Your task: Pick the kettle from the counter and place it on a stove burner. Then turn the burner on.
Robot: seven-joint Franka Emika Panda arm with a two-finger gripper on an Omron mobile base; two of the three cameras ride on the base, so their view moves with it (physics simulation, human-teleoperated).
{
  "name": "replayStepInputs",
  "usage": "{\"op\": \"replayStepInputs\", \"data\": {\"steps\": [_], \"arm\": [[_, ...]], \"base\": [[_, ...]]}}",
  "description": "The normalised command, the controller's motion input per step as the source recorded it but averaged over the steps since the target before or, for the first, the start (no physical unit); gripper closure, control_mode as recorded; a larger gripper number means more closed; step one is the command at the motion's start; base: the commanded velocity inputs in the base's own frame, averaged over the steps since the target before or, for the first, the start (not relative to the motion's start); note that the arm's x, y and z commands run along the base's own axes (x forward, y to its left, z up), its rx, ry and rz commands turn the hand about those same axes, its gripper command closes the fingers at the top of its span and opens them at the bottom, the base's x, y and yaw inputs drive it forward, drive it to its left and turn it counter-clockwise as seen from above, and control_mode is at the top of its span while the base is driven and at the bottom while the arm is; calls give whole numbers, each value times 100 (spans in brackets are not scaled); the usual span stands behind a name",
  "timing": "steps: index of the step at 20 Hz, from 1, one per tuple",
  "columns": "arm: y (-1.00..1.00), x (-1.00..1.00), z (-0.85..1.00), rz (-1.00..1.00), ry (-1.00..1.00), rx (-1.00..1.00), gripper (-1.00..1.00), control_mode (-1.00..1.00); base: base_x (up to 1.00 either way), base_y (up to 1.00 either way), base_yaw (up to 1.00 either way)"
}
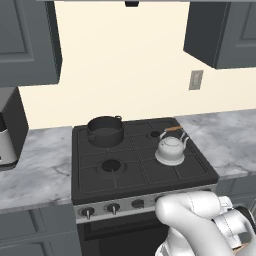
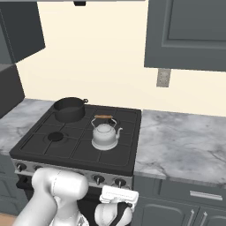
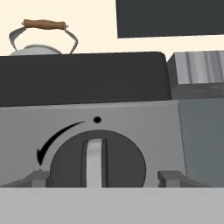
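The white-silver kettle (image 1: 170, 149) (image 2: 105, 134) with its brown wooden handle stands upright on the front right grate of the black stove (image 1: 125, 175) (image 2: 70, 150), covering the burner beneath it. In the hand view, the kettle's top (image 3: 41, 37) shows above the stove's edge. My gripper (image 3: 103, 177) is low at the stove's front panel, open, with one fingertip (image 3: 37, 177) on each side of a round dark knob (image 3: 97, 159). The knob's pointer stands vertical under a dot, and a curved arrow runs to its left. The marble counter (image 1: 230, 140) (image 2: 185, 141) lies to the right of the stove.
A larger dark grey pot (image 1: 105, 131) (image 2: 69, 109) sits on the back left grate. The front left burner (image 1: 110, 165) (image 2: 55, 137) is bare. More knobs (image 1: 114, 207) (image 2: 98, 179) line the front panel. Dark cabinets hang above on both sides. My arm's white elbow (image 1: 190, 215) covers the panel's right end.
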Motion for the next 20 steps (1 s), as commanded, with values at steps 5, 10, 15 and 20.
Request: {"op": "replayStepInputs", "data": {"steps": [5,10,15,20], "arm": [[0,1,2,0,2,0,100,-100],[0,0,9,0,0,0,100,-100],[0,0,2,0,0,0,100,-100],[0,0,0,0,0,0,100,-100]], "base": [[0,0,0],[0,0,0],[0,0,0],[0,0,0]]}}
